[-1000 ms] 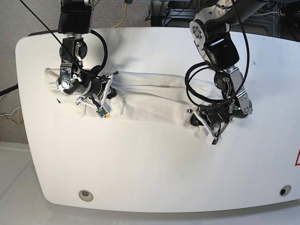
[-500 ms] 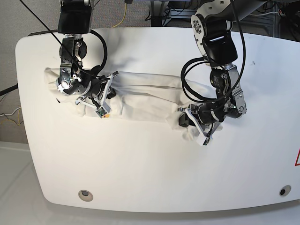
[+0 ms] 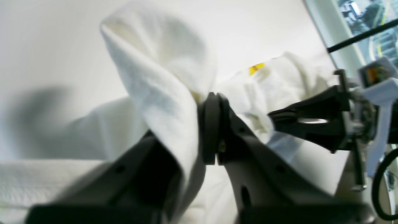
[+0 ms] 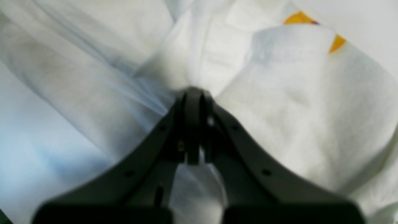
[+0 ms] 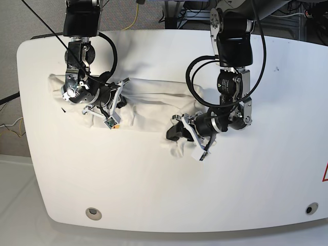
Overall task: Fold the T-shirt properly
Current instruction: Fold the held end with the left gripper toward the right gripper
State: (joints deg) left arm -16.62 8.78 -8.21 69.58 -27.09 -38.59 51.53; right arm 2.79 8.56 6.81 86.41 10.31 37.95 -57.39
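T-shirt (image 5: 148, 107): white, gathered into a long rumpled band across the upper middle of the table, printed side mostly hidden, a scrap of yellow-orange print peeking out in both wrist views.
Left end fold (image 3: 161, 93): raised in a peak above the cloth, lifted apparently to carry that end over toward the other.
Left gripper (image 5: 177, 132): clenched on the T-shirt's end, jaws pressed together with cloth draped over one side; set toward the middle of the band, likely mid-fold.
Right gripper (image 5: 97, 95): clamped on the T-shirt's far end, jaws together in bunched cloth; seemingly pinning that end as an anchor.
Table (image 5: 154, 195): white, bare in front, leaving room to lay the fold flat.
Risk: thin pinch, cloth apt to slip or bunch.
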